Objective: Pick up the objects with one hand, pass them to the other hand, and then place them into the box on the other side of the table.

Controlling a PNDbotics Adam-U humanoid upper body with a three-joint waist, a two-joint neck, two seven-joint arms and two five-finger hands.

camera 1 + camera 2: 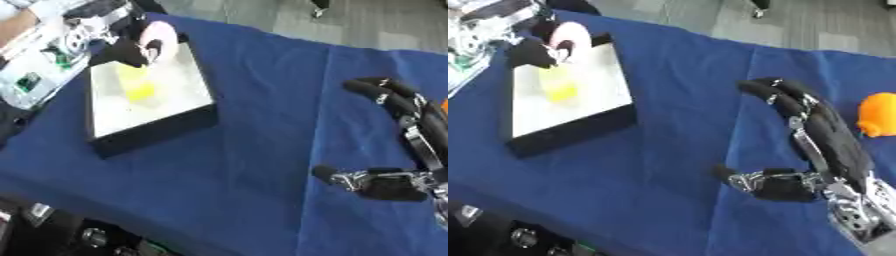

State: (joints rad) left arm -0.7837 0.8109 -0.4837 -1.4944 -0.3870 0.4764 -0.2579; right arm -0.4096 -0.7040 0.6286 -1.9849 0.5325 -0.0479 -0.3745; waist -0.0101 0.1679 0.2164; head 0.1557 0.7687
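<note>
I am looking down at the blue tabletop (pixel 254 130), which is lying askew in the frame. My left hand (pixel 131 47) is hanging over the far end of the box (pixel 149 97) in the upper left of the frame, its fingers curled round a pale pink round object (pixel 162 35) that is sitting just above the box's far rim. Inside the box, a yellow object (pixel 137 85) is resting on the pale floor, near the far end and away from the near wall. My right hand (pixel 815 145) is lying at the right of the frame, fingers stretched and spread apart from the thumb, holding nothing. An orange object (pixel 878 115) is sitting at the right edge, just beyond that hand. Between the box and my right hand a wide stretch of blue cloth is lying bare.
</note>
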